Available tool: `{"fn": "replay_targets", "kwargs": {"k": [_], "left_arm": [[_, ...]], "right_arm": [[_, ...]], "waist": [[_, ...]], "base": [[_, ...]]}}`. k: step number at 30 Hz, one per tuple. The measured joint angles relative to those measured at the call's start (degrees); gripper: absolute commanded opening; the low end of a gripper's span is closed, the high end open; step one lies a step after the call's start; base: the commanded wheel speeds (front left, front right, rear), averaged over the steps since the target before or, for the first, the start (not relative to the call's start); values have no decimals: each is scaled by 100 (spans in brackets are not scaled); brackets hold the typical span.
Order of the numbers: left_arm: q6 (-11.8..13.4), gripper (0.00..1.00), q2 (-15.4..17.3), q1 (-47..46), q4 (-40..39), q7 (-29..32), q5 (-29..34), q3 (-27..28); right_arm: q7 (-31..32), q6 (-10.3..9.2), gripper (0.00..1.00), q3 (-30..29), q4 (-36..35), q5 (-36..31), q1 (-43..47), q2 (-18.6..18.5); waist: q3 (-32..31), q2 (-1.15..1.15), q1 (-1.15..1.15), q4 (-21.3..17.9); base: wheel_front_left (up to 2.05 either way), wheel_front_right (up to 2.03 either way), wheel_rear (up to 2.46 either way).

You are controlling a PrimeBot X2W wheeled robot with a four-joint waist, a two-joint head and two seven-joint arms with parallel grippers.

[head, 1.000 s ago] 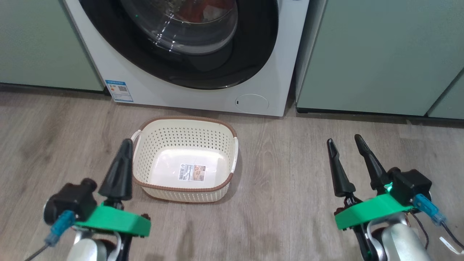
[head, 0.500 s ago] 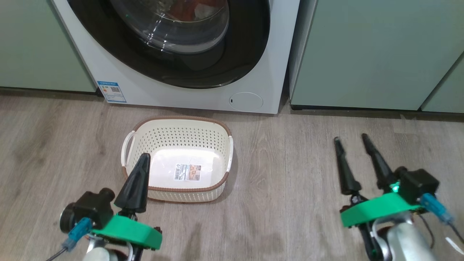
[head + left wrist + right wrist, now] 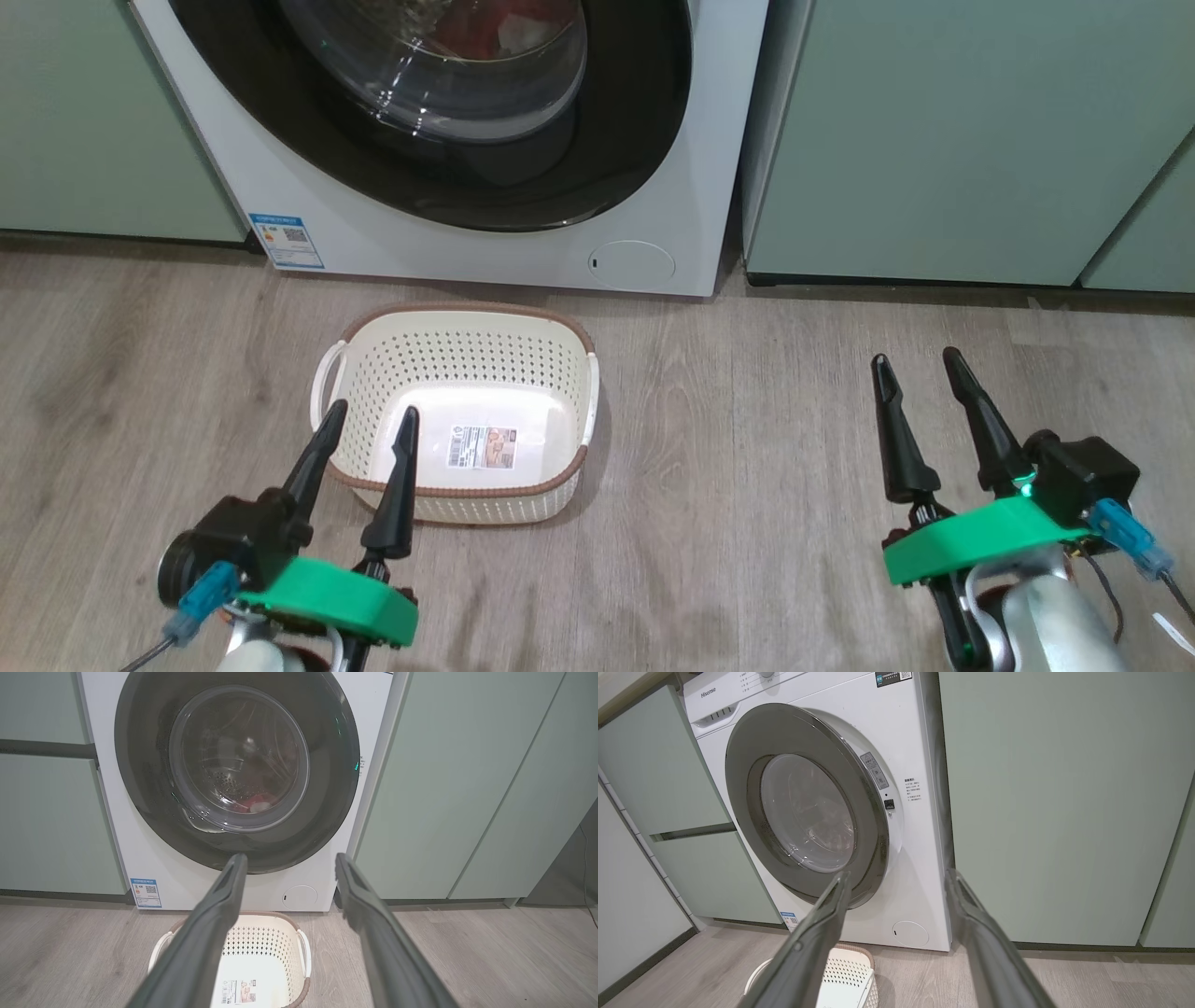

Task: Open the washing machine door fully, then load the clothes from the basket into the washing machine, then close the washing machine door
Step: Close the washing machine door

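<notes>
The white washing machine [image 3: 448,243] stands ahead with its black-rimmed door [image 3: 597,159] swung over the opening; whether it is latched I cannot tell. Through the glass bowl I see red and white clothes [image 3: 485,23] inside the drum, also in the left wrist view as clothes [image 3: 250,802]. The cream basket [image 3: 467,313] sits on the floor before the machine, holding just its paper label. My left gripper [image 3: 372,411] is open, fingers spread over the basket's near left corner, holding nothing. My right gripper [image 3: 915,357] hangs open over bare floor, well right of the basket.
Pale green cabinets [image 3: 934,140] flank the machine on the right and cabinets [image 3: 84,121] on the left. Grey wood floor [image 3: 747,420] stretches between the basket and my right arm. A blue sticker [image 3: 288,241] and a round cap [image 3: 632,263] mark the machine's lower front.
My left gripper went from shut to open and shifted slightly right, toward the basket's near corner. The head camera also shifted a little. The right gripper stayed open.
</notes>
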Motion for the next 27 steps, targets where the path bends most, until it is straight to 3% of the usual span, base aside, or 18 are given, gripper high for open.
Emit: {"fn": "replay_targets", "kwargs": {"k": [27], "left_arm": [[18, 100, 0, 1, 27, 0, 11, -8]], "right_arm": [[0, 0, 100, 93, 3, 0, 0, 0]], "waist": [[-18, 0, 0, 16]], "base": [[0, 0, 0]]}}
